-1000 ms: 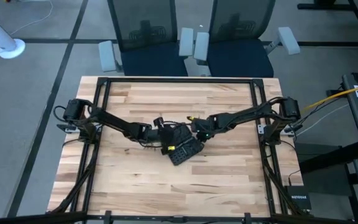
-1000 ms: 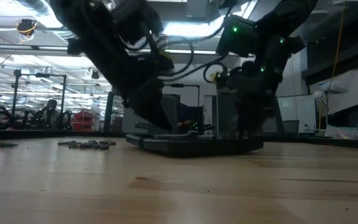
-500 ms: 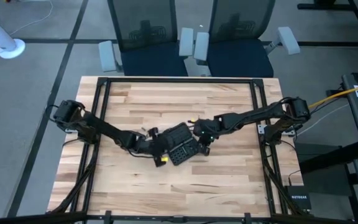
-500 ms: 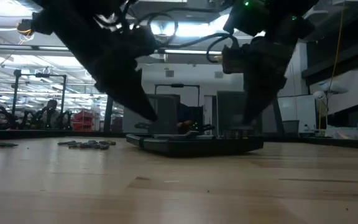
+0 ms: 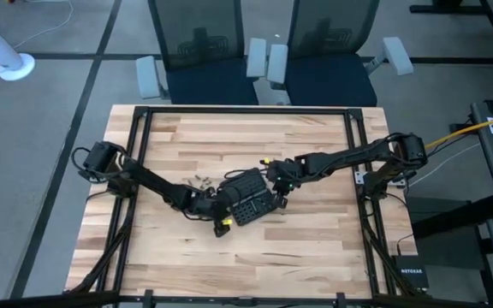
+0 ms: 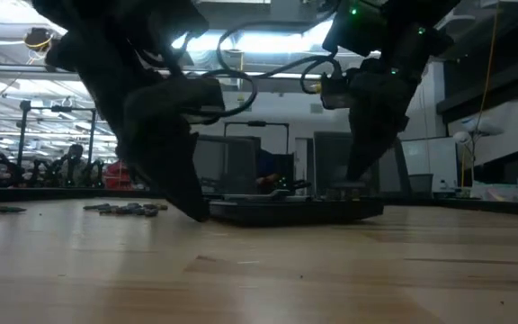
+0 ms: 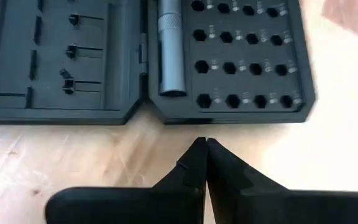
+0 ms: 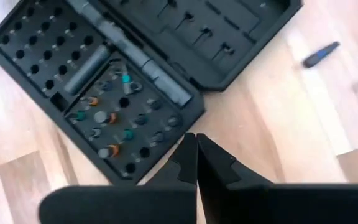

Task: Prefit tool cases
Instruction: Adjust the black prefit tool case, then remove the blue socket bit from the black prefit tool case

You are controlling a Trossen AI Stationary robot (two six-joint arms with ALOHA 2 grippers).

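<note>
The black tool case [image 5: 248, 198] lies open and flat at the table's middle, both halves up. The left wrist view shows the tool case [image 7: 135, 56] with empty hex slots and a silver driver shaft [image 7: 168, 50]. In the right wrist view the tool case [image 8: 135, 74] holds some coloured bits [image 8: 114, 118]. My left gripper [image 5: 226, 216] [image 7: 204, 144] is shut, low on the wood just off the case's near-left end, a strip of bare table between them. My right gripper [image 5: 277, 198] [image 8: 193, 138] is shut at the case's right edge. My right gripper points down with its shut fingertips [image 8: 188, 146] at the case's right edge [image 8: 185, 121]. In the low view my right gripper [image 6: 349, 184] reaches down to the case's right end [image 6: 358, 209]. Whether it touches the case I cannot tell.
Several tiny dark loose bits [image 5: 199, 180] [image 6: 129, 209] lie on the wood left of and beyond the case, and a loose bit [image 8: 321, 55] shows in the right wrist view. Two chairs stand past the far edge. A NETGEAR box [image 5: 410, 275] sits off the table's right.
My left gripper has drawn back from over the case toward the near-left and come down to the table beside the case's end. My right gripper has risen slightly at the case's right side. The case lies where it was.
</note>
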